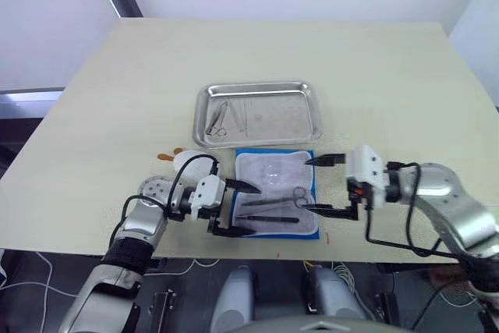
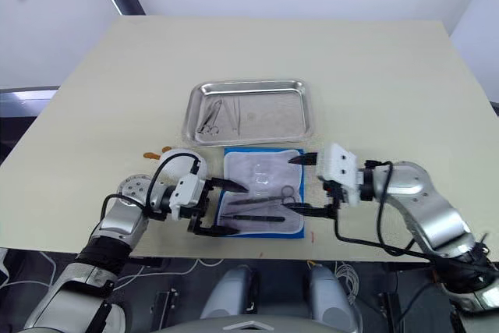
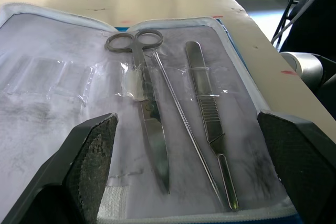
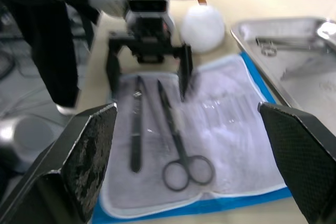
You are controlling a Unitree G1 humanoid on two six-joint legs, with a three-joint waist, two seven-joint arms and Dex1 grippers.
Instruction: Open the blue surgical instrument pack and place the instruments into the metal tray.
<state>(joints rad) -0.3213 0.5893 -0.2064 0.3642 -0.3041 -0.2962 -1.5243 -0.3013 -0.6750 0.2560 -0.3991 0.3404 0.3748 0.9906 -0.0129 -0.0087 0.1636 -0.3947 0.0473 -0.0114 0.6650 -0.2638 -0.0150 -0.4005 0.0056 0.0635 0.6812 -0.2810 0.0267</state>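
Note:
The blue surgical instrument pack (image 1: 277, 163) lies open near the table's front edge, pale lining up. On its lining lie three of the instruments: ring-handled scissors (image 3: 142, 103), a thin probe (image 3: 181, 124) and a scalpel handle. Behind the pack stands the metal tray (image 1: 304, 136), with a few instruments (image 1: 221, 118) in its left part. My left gripper (image 1: 238, 209) is open at the pack's left edge, its fingers straddling the instruments' tips. My right gripper (image 1: 321, 185) is open at the pack's right edge, beside the scissors' rings (image 1: 299, 193), and holds nothing.
A white egg-shaped toy (image 1: 185, 161) with orange feet sits just left of the pack, behind my left gripper. The table's front edge (image 1: 273, 253) runs close below the pack. Bare tabletop (image 1: 390, 83) spreads behind and beside the tray.

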